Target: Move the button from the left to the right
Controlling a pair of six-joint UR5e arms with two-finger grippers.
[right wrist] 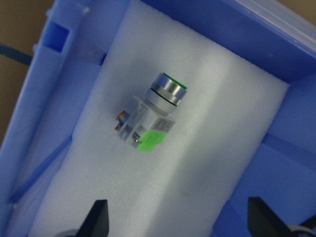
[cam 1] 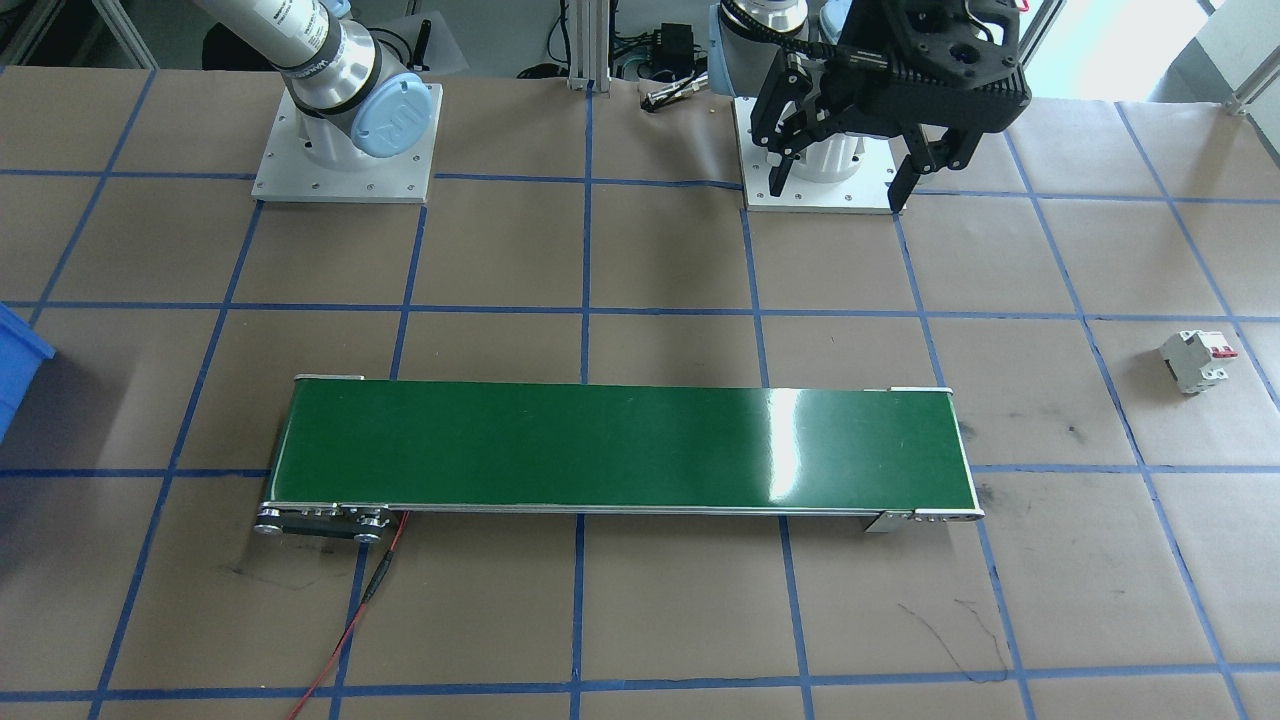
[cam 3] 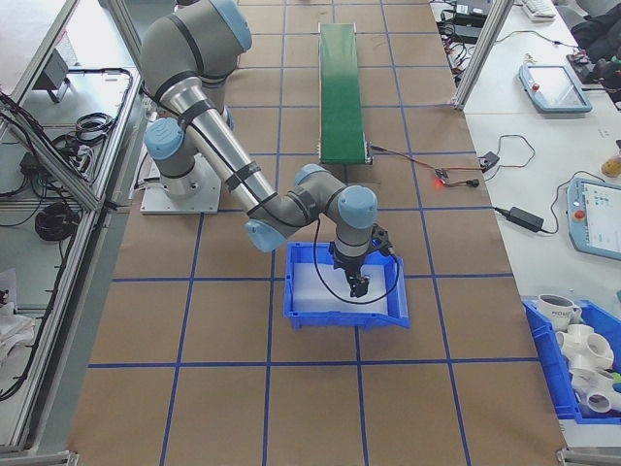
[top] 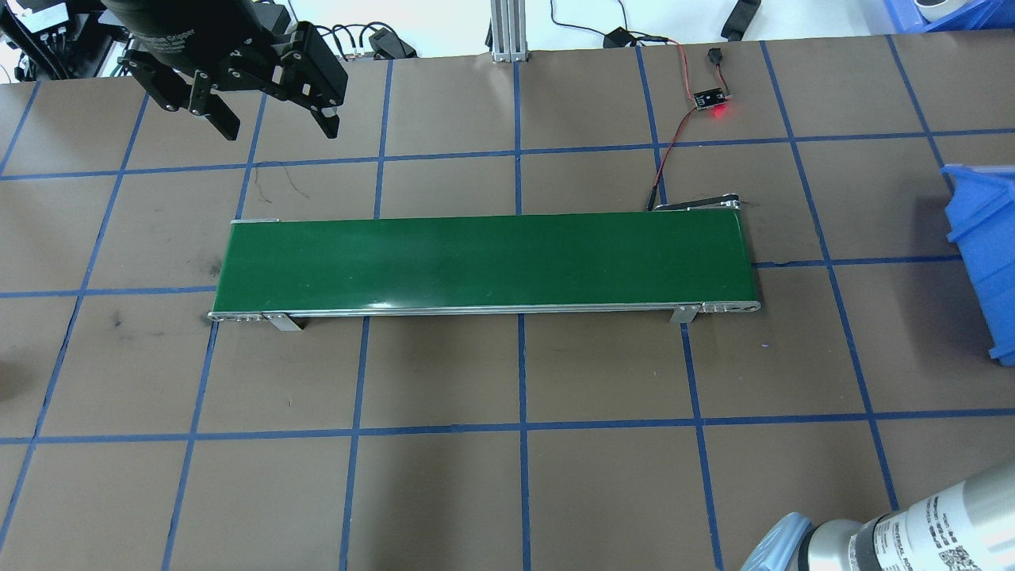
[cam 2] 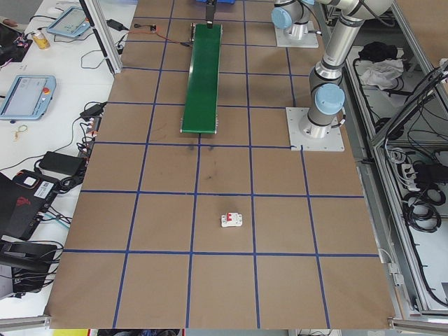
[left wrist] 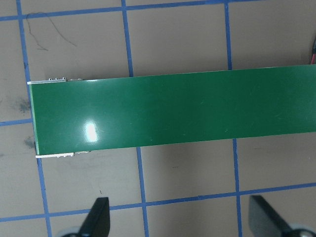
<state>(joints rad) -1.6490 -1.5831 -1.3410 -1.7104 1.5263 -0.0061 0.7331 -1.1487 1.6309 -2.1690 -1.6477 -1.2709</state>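
I get two high views of the bench (top: 507, 492), one from behind the robot and one facing it; both show the green belt (cam 1: 620, 445). Two end cameras look along the bench from farther off. My left wrist camera looks straight down on the belt's end; my right one sits close above a blue bin (right wrist: 276, 54), also in the right end view.

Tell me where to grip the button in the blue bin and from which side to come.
Grip the button across its white body, just behind the metal ring, coming straight down from above. It lies on its side on the white foam, clear of the blue bin's walls, and the open right gripper already hangs above it.
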